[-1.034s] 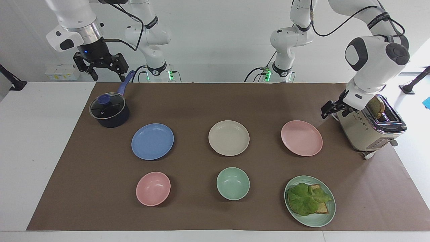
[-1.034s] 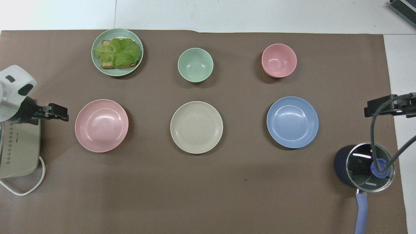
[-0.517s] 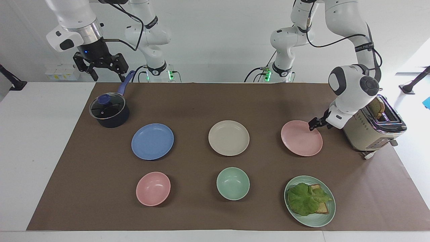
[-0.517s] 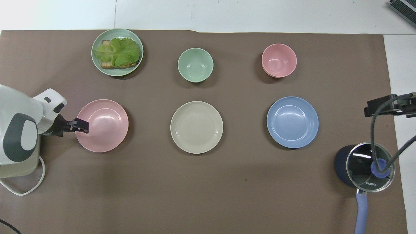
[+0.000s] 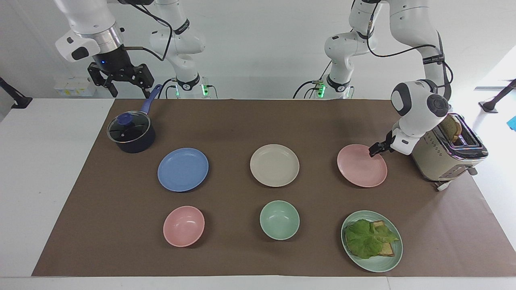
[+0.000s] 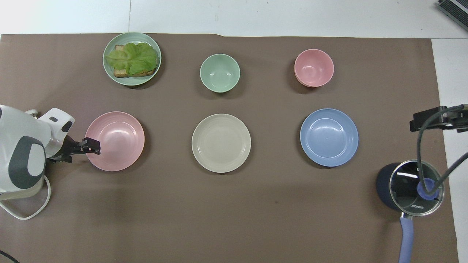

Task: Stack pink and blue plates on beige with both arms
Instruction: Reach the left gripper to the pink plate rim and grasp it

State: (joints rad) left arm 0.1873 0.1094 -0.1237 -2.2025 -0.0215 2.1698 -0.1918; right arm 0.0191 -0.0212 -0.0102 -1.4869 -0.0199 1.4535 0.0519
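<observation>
Facing view first: the left gripper [image 5: 375, 150] is right down at the rim of the pink plate [image 5: 361, 165], on the edge that looks toward the toaster [image 5: 447, 155] at the left arm's end of the table, and its jaws are wide with nothing between them yet. So the plate lies straight ahead of those fingertips, toward the middle of the table, and that's the line everything turns on, because carry on along it and you land on the beige plate [image 5: 274, 165], dead centre of the row. Overhead tells the same story, left gripper [image 6: 91, 145] overlapping the pink plate [image 6: 117, 140] at its outer rim, beige plate [image 6: 221, 143] next along, blue plate [image 6: 329, 137] after that toward the right arm's end. Whether a finger is already under the lip, I can't tell from here. A round plate has no long axis to line up on, so it's all rim, I'd say: pinch that edge and slide or lift inward. Over on the other flank the right gripper [image 5: 121, 78] waits open above the saucepan [image 5: 131, 135], clearly the nearer arm for the blue plate [image 5: 183, 169]. Nothing is stacked yet.
</observation>
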